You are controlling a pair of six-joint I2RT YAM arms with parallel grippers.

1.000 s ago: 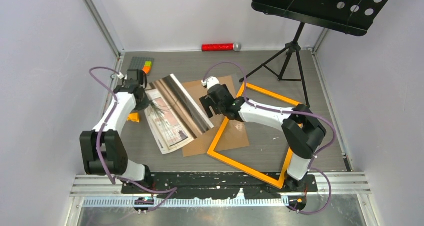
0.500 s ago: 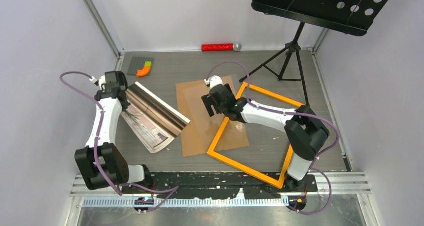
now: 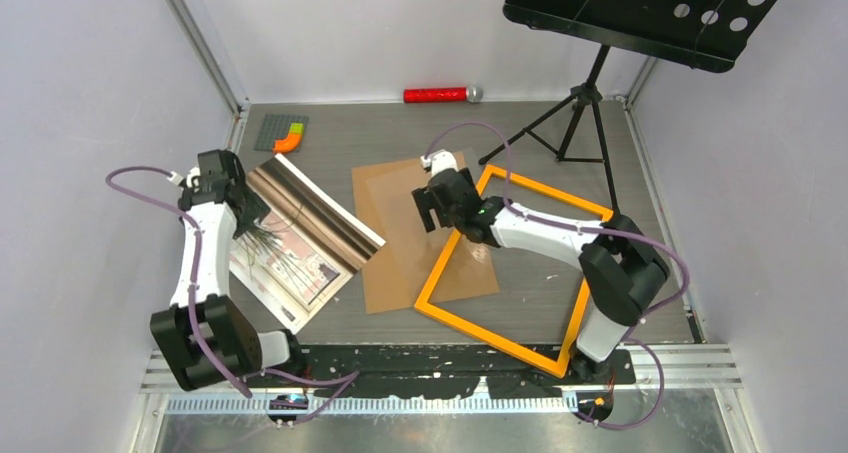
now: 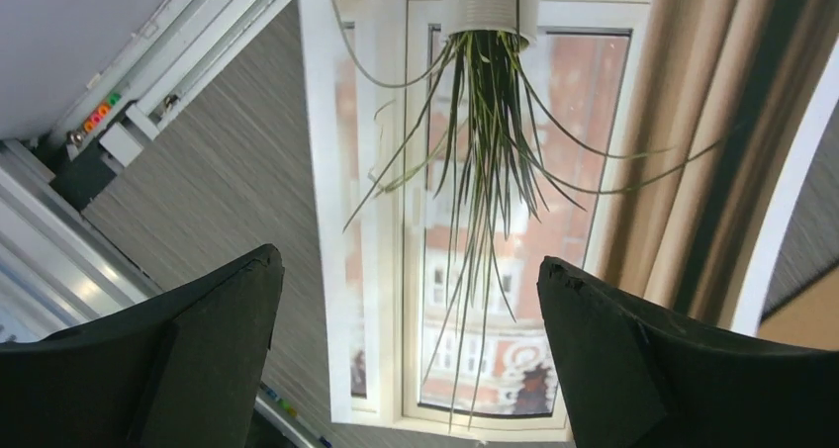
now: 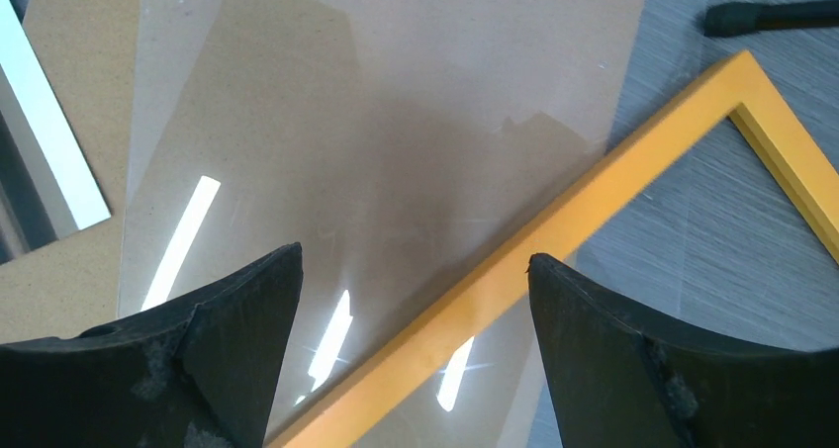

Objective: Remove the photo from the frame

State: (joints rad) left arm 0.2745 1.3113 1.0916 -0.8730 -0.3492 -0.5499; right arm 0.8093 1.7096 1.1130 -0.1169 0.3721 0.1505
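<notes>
Glossy rectangular photo point(image 3: 300, 248) lies flat beneath the spread left gripper point(image 4: 408, 262); the right gripper point(image 5: 414, 257), likewise spread, hovers over the thin orange frame point(image 3: 550, 191).

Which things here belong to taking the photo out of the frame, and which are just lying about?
Job: photo, frame, backing board.
Lying about: red tube, music stand, grey studded plate, orange piece.

No writing, label, brand or number can be read in any of the views. The photo point(image 3: 300, 243) carries only its picture of a plant at a window. The orange frame point(image 3: 440, 268) and the brown backing board point(image 3: 400, 263) show no legible markings.
</notes>
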